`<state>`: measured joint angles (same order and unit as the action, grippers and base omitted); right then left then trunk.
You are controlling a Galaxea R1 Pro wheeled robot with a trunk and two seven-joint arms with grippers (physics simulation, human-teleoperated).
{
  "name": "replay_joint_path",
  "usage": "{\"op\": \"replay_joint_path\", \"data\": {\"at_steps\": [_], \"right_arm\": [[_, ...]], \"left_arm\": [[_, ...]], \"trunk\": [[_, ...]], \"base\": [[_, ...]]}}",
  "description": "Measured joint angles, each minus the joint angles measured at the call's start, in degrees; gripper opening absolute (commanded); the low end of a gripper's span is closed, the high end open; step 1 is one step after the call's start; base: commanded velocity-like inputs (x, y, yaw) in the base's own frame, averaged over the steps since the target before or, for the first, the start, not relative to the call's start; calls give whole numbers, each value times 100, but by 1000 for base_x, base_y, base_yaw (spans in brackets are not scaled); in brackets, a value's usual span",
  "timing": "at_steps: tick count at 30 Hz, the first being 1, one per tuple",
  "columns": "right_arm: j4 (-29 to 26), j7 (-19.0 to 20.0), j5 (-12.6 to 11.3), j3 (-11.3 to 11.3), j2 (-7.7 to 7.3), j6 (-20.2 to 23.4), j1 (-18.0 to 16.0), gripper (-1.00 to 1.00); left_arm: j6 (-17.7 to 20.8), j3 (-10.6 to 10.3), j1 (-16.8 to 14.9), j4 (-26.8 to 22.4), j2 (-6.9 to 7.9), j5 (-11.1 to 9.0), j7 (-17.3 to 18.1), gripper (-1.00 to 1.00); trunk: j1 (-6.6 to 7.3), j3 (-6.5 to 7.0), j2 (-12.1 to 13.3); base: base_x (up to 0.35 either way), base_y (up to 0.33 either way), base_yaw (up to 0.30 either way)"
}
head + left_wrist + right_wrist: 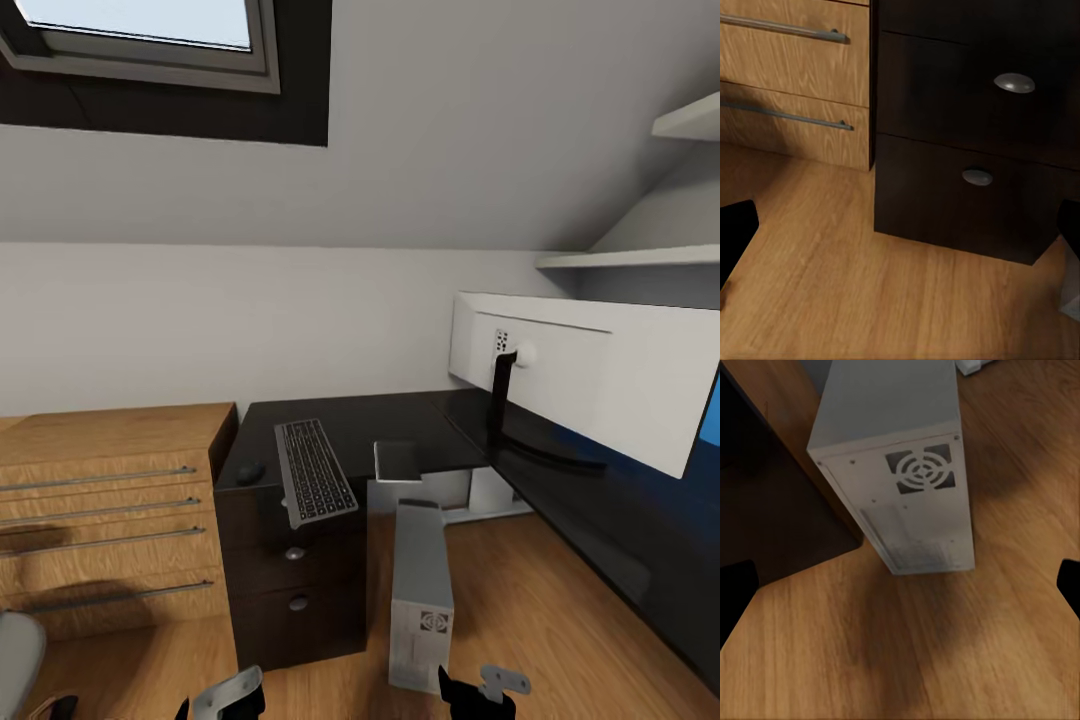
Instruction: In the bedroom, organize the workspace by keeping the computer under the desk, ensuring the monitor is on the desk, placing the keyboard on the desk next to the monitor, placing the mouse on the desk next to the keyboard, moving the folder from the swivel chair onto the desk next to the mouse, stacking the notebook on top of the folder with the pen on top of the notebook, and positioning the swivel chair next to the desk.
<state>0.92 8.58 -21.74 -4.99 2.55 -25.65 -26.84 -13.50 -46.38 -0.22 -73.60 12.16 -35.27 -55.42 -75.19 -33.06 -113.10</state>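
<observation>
The black desk (pixel 400 415) carries the keyboard (pixel 315 470), with the mouse (pixel 250 472) to its left and the grey notebook (pixel 398 460) to its right. The monitor (pixel 590 375) stands on the desk's right wing, white back toward me. On the floor under the desk, beside the drawers (pixel 967 112), stands the computer (pixel 420 590) (pixel 896 472). My left gripper (pixel 228 693) (pixel 900 240) is open and faces the drawers. Facing the computer's rear panel, my right gripper (pixel 900 592) (pixel 487 688) is open too. A grey edge of the swivel chair (pixel 15 655) shows at lower left. The pen is out of view.
A light wood cabinet (pixel 110 500) (pixel 795 67) with bar handles adjoins the desk's left end. White shelves (pixel 640 258) hang at the upper right under the sloped ceiling. Past the monitor's right edge is a blue patch (pixel 712 420) that I cannot identify. Wood floor (pixel 967 645) surrounds the computer.
</observation>
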Motion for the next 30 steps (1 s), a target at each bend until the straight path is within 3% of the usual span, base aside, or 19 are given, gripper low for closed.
{"op": "replay_joint_path", "data": {"at_steps": [9,11,12,14,16,17,19,21,24,27,28,30], "right_arm": [[-40,-9,-17,-2,3,-40,1,100],[-46,-5,0,-13,15,-286,0,100],[-54,-21,3,-15,20,-528,-1,100],[-250,-228,6,-13,13,-612,-6,100],[-392,-377,12,-16,10,-513,-9,100],[-583,-548,70,-18,11,-288,-13,100],[-784,-704,197,-20,11,0,-18,100],[-1080,-973,693,-15,16,743,-108,100],[-1217,-1298,1157,-4,32,1561,-386,100],[-1277,-1467,1341,1,58,2088,-546,100],[-1298,-1542,1411,2,76,2480,-613,100],[-1303,-1568,1436,4,83,2797,-641,100]], "left_arm": [[0,1,0,11,-7,0,0,100],[4,2,0,8,-19,4,4,100],[28,29,0,5,-103,13,12,100],[533,480,-1,-22,-332,38,24,100],[853,718,0,-66,-441,41,33,100],[1184,970,-1,-179,-575,30,46,100],[1502,1212,0,-343,-701,20,56,100],[2098,1544,4,-810,-842,17,70,100],[2582,1701,6,-1339,-903,13,72,100],[2812,1794,4,-1669,-921,12,66,100],[3046,1907,1,-1806,-933,12,69,100],[3297,1962,0,-1860,-954,8,71,100]], "trunk": [[-198,-162,-361],[-242,-197,-441],[-264,-215,-481],[-308,-251,-562],[-352,-287,-642],[-373,-305,-682],[-417,-341,-762],[-461,-376,-843],[-527,-430,-963],[-593,-485,-1083],[-615,-502,-1123],[-659,-539,-1203]], "base": [[0,0,0],[0,0,0],[0,0,0],[0,0,0],[0,0,0],[0,0,0],[0,0,0],[0,0,0],[0,0,0],[0,0,0],[0,0,0],[0,0,0]]}}
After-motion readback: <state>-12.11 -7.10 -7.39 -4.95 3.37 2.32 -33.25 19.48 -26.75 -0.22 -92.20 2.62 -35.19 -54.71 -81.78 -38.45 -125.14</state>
